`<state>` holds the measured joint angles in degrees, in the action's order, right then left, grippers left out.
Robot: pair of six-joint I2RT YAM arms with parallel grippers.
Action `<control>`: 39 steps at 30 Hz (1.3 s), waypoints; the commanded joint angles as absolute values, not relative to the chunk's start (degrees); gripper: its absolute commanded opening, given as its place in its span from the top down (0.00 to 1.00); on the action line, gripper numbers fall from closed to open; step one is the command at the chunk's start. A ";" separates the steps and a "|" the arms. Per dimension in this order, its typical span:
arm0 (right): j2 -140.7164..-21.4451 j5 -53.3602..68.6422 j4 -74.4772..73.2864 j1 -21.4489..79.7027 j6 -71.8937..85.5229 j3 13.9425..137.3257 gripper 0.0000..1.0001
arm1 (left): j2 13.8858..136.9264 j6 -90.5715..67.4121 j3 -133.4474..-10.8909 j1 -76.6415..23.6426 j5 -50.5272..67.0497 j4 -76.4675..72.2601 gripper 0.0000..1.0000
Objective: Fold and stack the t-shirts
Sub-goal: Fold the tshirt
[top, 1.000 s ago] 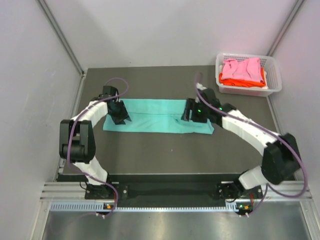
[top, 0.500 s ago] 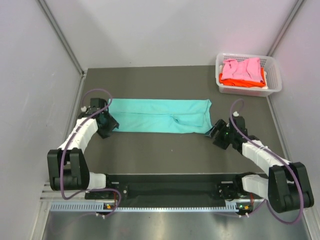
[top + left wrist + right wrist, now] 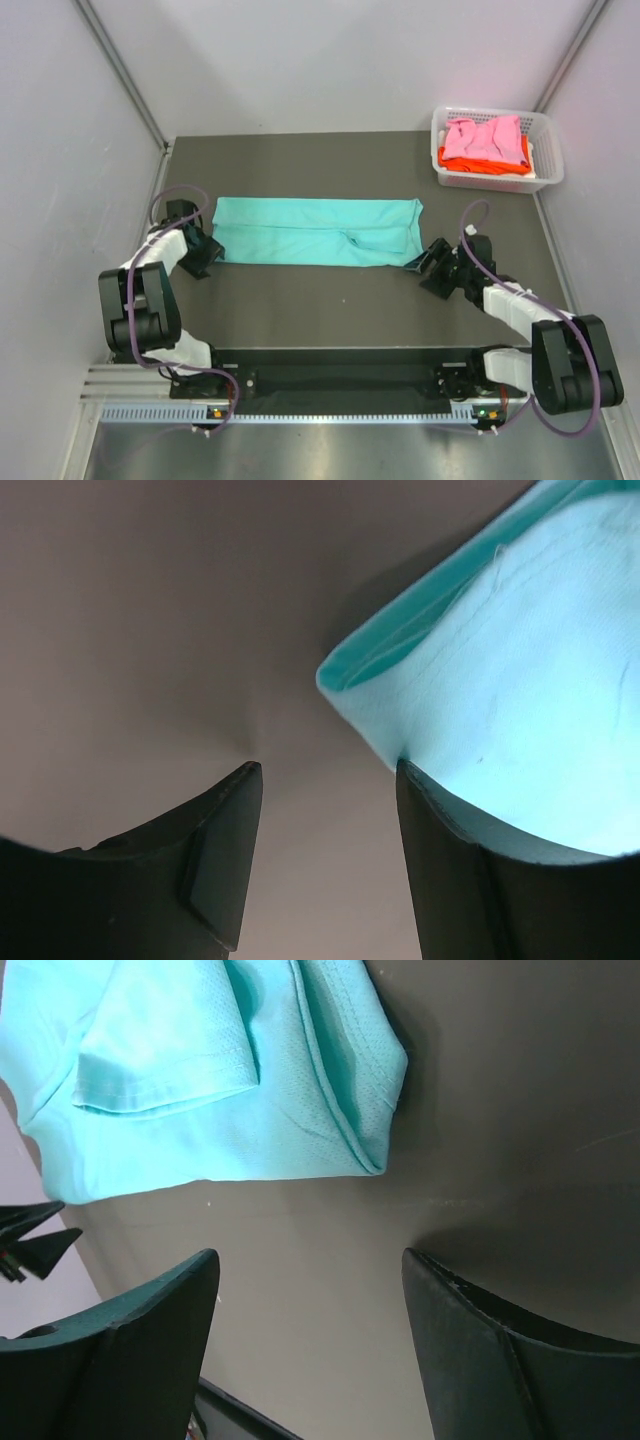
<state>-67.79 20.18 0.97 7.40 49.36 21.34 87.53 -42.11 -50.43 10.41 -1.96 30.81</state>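
Teal t-shirt (image 3: 318, 231) lay on the bench as a long strip, cross-folds not done. Left hand (image 3: 203, 252) and right hand (image 3: 432, 266) were open and empty at its ends. Pink t-shirt (image 3: 482, 135) and orange t-shirt (image 3: 480, 160) sat in the basket (image 3: 548, 152).

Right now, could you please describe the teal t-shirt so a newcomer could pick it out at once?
On the dark table, look to the middle, where the teal t-shirt lies folded into a long flat band. The pink t-shirt and the orange t-shirt sit bunched in the white basket at the far right corner; only the teal one lies flat on the tabletop.
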 commanded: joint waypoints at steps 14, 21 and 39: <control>-75.75 22.41 15.11 5.01 54.57 20.04 0.33 | 93.95 -42.63 -51.85 14.24 -0.71 24.08 0.45; -79.62 21.98 17.58 5.27 55.37 20.74 0.40 | 96.59 -42.71 -53.17 14.33 2.64 23.64 0.61; -96.05 17.93 12.14 8.17 42.20 42.68 1.00 | 86.33 -51.85 -46.06 14.06 -2.55 31.11 1.00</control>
